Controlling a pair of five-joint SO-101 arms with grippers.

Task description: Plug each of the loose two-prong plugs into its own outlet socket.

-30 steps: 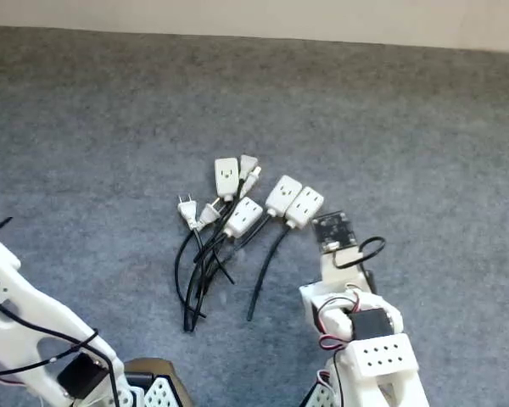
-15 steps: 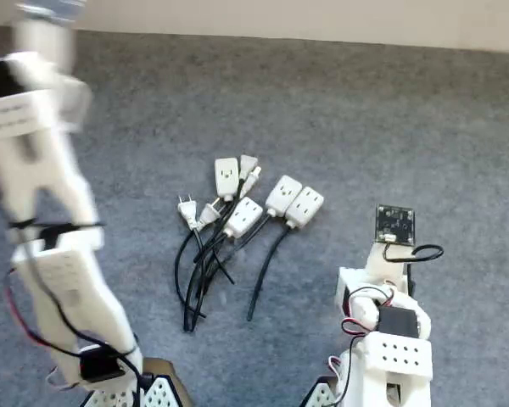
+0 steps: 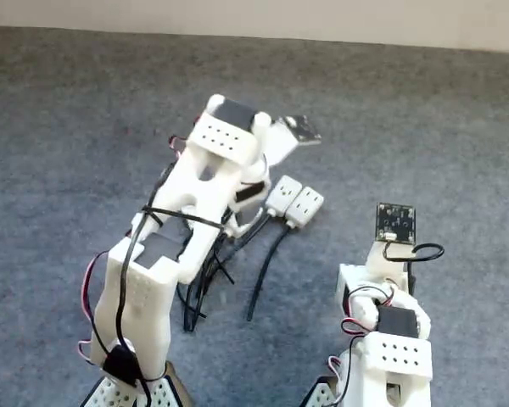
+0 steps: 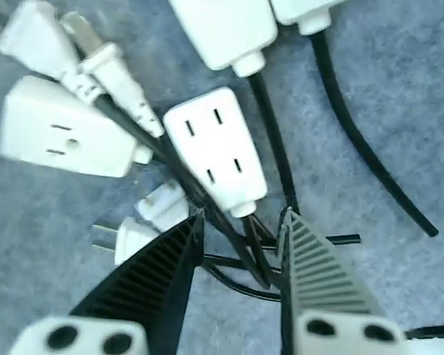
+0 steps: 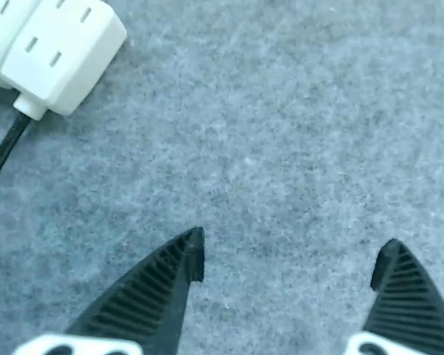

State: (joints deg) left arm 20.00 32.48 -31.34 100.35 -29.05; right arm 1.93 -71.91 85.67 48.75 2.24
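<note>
Your left arm [image 3: 195, 195] has just swung in over the tangle of black cords [image 4: 270, 148]; its end effector [image 4: 243, 218] hangs released, astride them just beside a white outlet socket [image 4: 214, 151], a loose two-prong plug [image 4: 129, 237] close by. Your right end effector [image 5: 292, 244], also released, has backed off the paired sockets [image 3: 294, 202] onto bare table [image 3: 424, 110]. Nothing seems gripped yet, though the arm hides part of the pile, so plugging is still ahead
</note>
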